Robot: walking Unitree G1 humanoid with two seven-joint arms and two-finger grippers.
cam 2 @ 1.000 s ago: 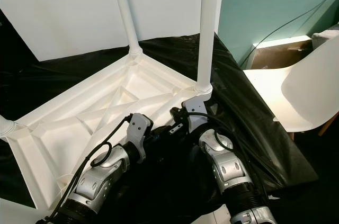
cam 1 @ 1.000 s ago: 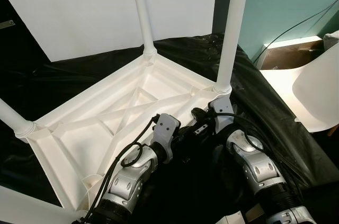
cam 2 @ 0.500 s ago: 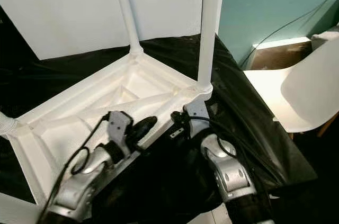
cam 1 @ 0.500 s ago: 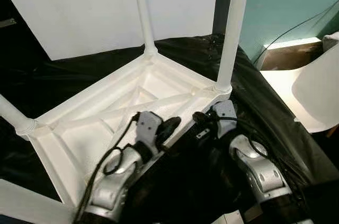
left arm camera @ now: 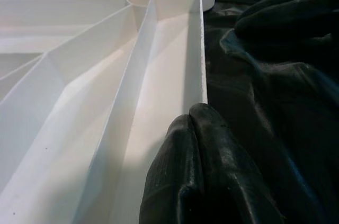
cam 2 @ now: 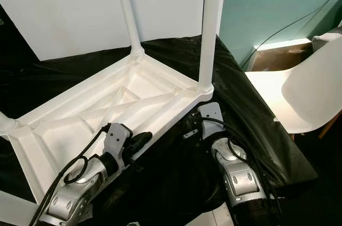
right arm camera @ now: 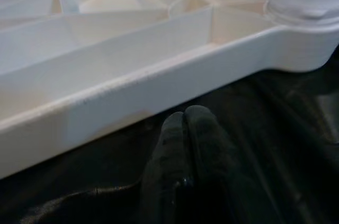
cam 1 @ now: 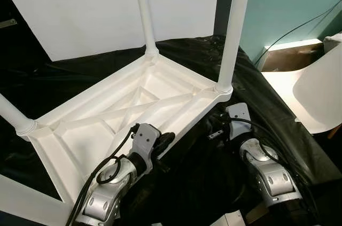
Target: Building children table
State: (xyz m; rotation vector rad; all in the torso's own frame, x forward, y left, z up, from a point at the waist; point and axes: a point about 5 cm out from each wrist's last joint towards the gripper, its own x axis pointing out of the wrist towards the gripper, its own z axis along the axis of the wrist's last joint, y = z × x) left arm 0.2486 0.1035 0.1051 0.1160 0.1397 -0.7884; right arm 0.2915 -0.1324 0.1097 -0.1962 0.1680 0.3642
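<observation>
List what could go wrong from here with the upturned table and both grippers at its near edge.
1. The left gripper, fingers shut, rests on the thin rim of the white children's table; it may slip off into the ribbed underside.
2. The right gripper, fingers shut, sits on the black plastic sheet beside the rim; a push could snag or drag the sheet.
3. The tall corner leg stands near the right arm; a bump may tip the table.

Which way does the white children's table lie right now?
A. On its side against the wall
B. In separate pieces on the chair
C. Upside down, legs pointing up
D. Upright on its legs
C: the table shows its ribbed underside on the black sheet, with each leg rising from a corner.
</observation>
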